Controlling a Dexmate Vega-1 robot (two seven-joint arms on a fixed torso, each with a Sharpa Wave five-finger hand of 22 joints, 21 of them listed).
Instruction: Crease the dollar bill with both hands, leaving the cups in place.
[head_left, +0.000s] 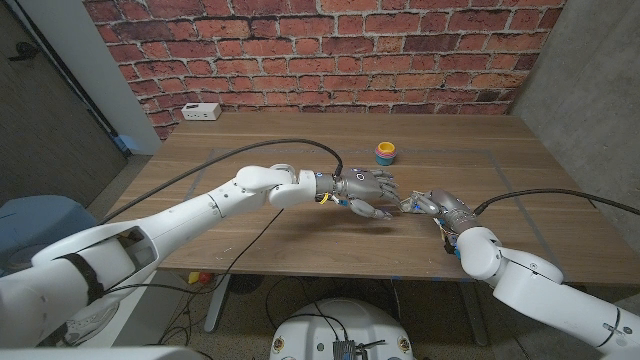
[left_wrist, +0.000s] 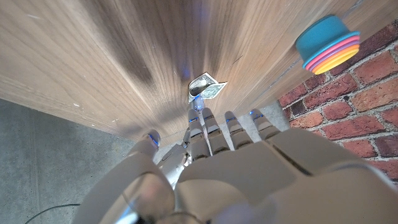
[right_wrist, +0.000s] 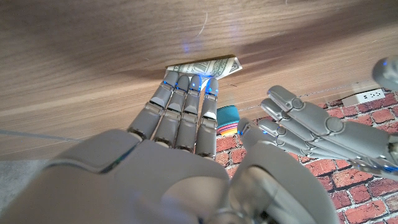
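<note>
The dollar bill (right_wrist: 210, 66) lies folded on the wooden table (head_left: 300, 150), one flap raised a little (left_wrist: 206, 86). My right hand (head_left: 432, 204) reaches toward it with straight fingers, and its fingertips (right_wrist: 186, 83) press on the bill's near edge. My left hand (head_left: 366, 189) hovers just to the left of the bill with its fingers spread and nothing in them; one fingertip (left_wrist: 196, 104) is at the bill's edge. The stack of coloured cups (head_left: 385, 152) stands farther back on the table, apart from both hands, and also shows in the left wrist view (left_wrist: 329, 43).
A white power strip (head_left: 202, 111) sits at the table's far left corner against the brick wall. Black cables run along both arms over the table. The table's front edge is nearer to me than both hands.
</note>
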